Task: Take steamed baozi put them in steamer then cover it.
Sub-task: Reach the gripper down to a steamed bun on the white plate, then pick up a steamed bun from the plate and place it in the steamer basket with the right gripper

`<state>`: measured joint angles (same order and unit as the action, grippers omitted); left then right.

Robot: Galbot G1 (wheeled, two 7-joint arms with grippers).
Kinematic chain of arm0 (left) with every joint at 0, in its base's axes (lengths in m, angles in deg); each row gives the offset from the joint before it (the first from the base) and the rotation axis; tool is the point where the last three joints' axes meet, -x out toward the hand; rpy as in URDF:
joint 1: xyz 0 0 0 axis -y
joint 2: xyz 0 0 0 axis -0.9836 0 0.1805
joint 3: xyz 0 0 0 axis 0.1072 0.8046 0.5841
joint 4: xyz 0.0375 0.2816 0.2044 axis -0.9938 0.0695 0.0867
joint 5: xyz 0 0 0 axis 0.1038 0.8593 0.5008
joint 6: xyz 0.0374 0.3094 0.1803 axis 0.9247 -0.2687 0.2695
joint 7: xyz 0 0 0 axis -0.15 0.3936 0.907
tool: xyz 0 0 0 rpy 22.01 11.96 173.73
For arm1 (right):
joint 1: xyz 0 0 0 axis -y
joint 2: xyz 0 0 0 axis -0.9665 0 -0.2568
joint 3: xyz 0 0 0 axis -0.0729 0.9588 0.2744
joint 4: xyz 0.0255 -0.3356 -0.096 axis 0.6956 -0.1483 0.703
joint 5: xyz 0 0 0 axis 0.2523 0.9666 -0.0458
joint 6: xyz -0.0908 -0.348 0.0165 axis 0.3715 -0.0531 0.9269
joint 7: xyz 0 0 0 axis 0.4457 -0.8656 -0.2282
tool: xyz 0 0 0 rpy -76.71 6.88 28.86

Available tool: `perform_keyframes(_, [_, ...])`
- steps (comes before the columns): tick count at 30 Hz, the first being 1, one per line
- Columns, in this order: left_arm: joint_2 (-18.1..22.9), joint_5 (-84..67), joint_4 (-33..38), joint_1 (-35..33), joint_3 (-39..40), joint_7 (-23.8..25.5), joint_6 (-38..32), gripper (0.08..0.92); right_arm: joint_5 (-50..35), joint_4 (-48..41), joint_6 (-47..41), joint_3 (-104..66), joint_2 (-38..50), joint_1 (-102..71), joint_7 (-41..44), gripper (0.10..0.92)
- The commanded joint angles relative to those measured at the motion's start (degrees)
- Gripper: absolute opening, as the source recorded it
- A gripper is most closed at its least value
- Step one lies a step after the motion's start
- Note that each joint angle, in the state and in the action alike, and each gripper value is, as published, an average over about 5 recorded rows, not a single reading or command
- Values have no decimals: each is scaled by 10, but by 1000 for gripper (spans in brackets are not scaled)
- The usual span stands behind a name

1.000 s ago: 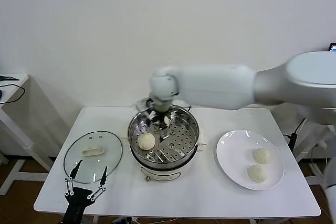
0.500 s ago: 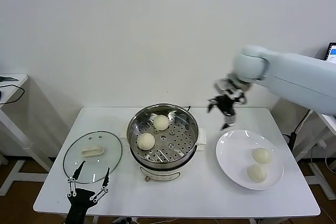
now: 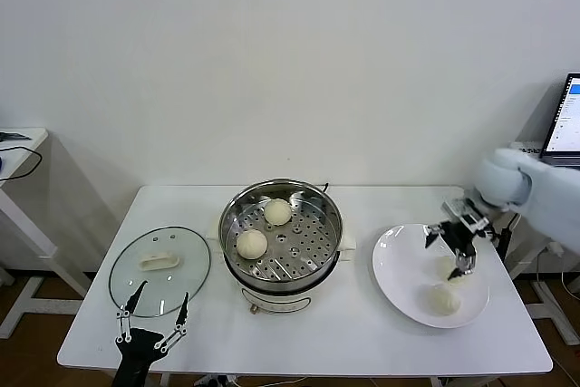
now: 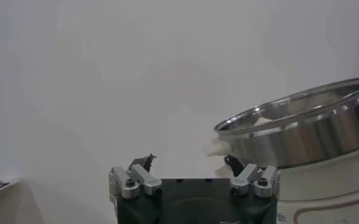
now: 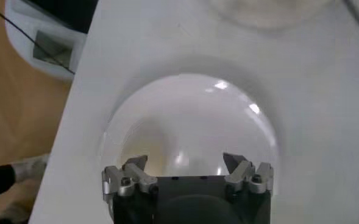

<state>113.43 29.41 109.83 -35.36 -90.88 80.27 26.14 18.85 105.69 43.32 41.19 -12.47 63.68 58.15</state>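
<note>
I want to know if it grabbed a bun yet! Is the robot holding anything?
No. The right gripper is open above the plate, holding nothing; the left gripper is open and empty near the cover.

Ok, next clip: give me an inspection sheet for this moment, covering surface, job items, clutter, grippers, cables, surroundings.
Surface: white table.
Job items: two baozi in the open steamer; one baozi clearly visible on the white plate; glass lid flat on the table, left of the steamer.
Clutter: nothing seen.
Grippers: right gripper open above the plate; left gripper open near the lid.
Cables: black cable on the side table.
Surroundings: laptop far right.
</note>
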Motion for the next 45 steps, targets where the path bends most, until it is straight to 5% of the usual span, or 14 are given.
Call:
perform_keyframes(1, [0, 0, -1, -3, -2, 0, -2, 823, 43, -18, 4, -63, 18, -122, -26, 823])
perform_keyframes(20, [3, 2, -4, 0, -7, -1, -1, 823, 62, -45, 2, -92, -10, -155, -27, 820])
perform_keyframes(31, [3, 1, -3, 1, -9, -1, -3, 823, 68, -15, 7, -118, -4, -121, -8, 668])
perform_keyframes(39, [0, 1, -4, 2, -8, -1, -3, 823, 45, 19, 108, -125, -50, 66, 51, 656])
perform_keyframes(45, [1, 2, -2, 1, -1, -1, -4, 823, -6, 11, 216, -40, -188, 237, 28, 661])
